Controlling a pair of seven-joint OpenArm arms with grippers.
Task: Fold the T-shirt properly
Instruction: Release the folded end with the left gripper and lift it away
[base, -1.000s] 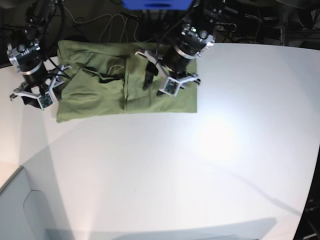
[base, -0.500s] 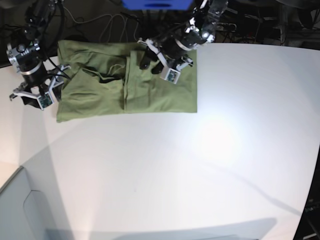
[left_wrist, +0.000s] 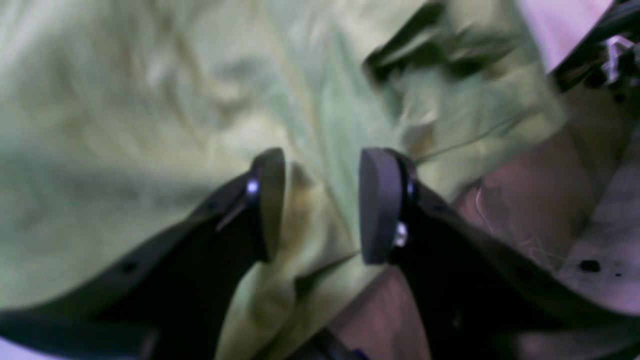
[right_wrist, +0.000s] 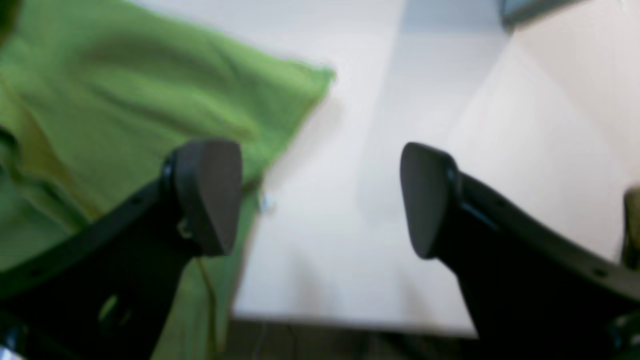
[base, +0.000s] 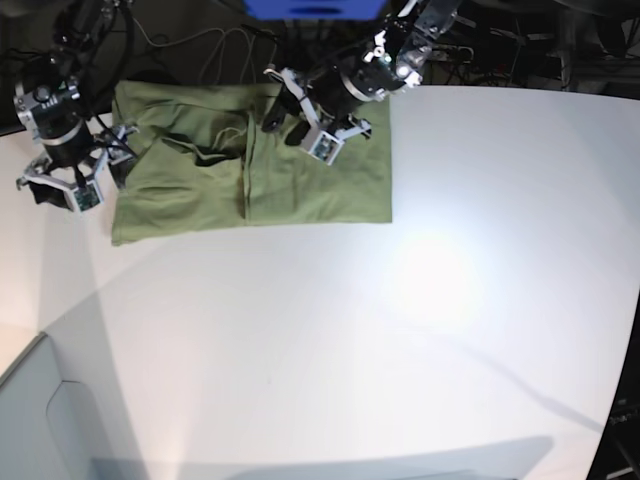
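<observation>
Base view: white surface (base: 420, 330) carried the T-shirt (base: 300, 180), lying partly folded at the far edge, between the two end effectors. Left end effector (base: 283, 112) hovered over the shirt's middle fold, pads (left_wrist: 377, 205) parted with a gap, nothing pinched between them. Right end effector (base: 52, 172) sat just beside the shirt's outer edge, pads (right_wrist: 210, 192) spread wide, empty, over bare surface.
</observation>
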